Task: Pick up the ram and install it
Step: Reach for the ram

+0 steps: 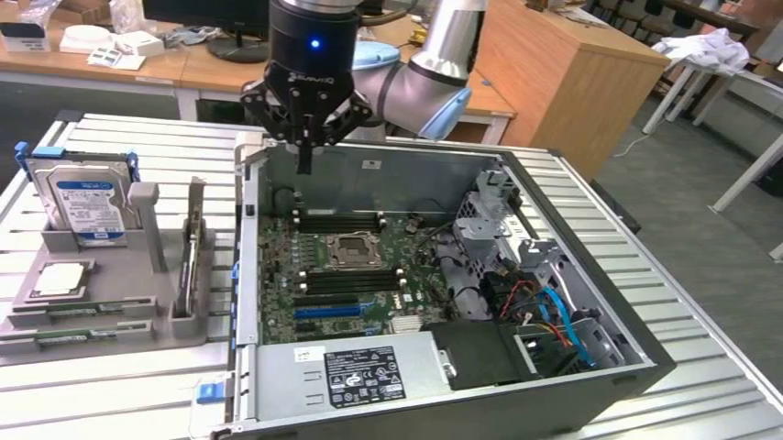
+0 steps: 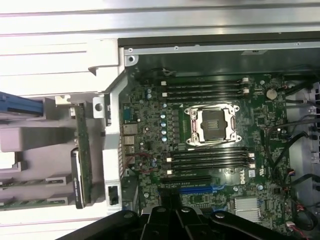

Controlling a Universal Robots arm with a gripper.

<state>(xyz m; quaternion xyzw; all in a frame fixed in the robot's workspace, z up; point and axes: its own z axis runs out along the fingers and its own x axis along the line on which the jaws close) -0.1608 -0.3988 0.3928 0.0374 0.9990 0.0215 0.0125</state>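
The claw (image 1: 303, 154) hangs pressed together, empty, over the far wall of the computer case (image 1: 575, 394). The ram (image 1: 192, 266) stands on edge in a grey holder (image 1: 92, 321) just outside the case, its long axis square to the case's side wall.

White "ROBOTIQ" lettering marks the body of the black end effector (image 1: 303, 158). A small white "DELL" logo is printed on the green motherboard (image 2: 260, 135), just beside its lower bank of black memory slots. The black label (image 1: 363, 376) on the silver power supply and the blue label (image 1: 88, 197) on the silver hard drive carry print too small to read.
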